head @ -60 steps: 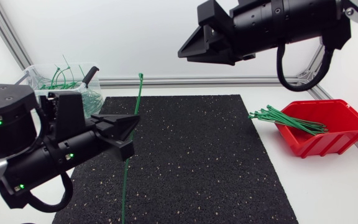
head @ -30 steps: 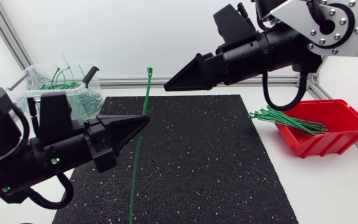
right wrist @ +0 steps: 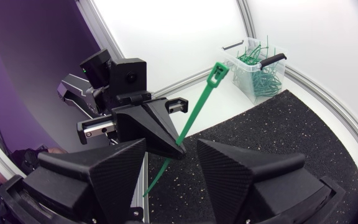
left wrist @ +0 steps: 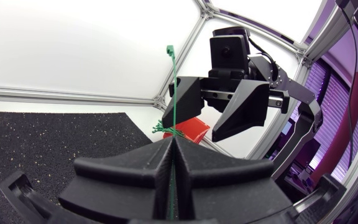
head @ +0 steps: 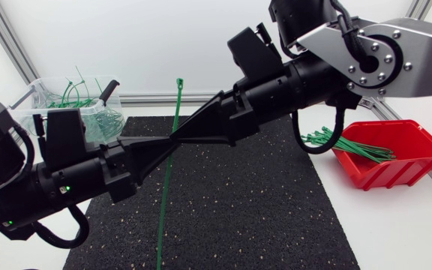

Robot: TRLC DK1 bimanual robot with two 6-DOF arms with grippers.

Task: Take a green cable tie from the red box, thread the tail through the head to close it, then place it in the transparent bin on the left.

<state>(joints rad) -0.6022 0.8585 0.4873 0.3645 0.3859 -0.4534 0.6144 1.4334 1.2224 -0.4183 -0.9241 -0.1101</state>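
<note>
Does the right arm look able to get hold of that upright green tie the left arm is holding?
Probably yes: the right pincer is open, the green tie held by the left pincer stands in line with that gap, and nothing blocks the way.

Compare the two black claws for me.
The left gripper is shut on the green cable tie; the right gripper is open, its fingers standing either side of that tie. The left gripper sits high over the mat; the right gripper slants down from higher. Both have black wedge-shaped fingers.
</note>
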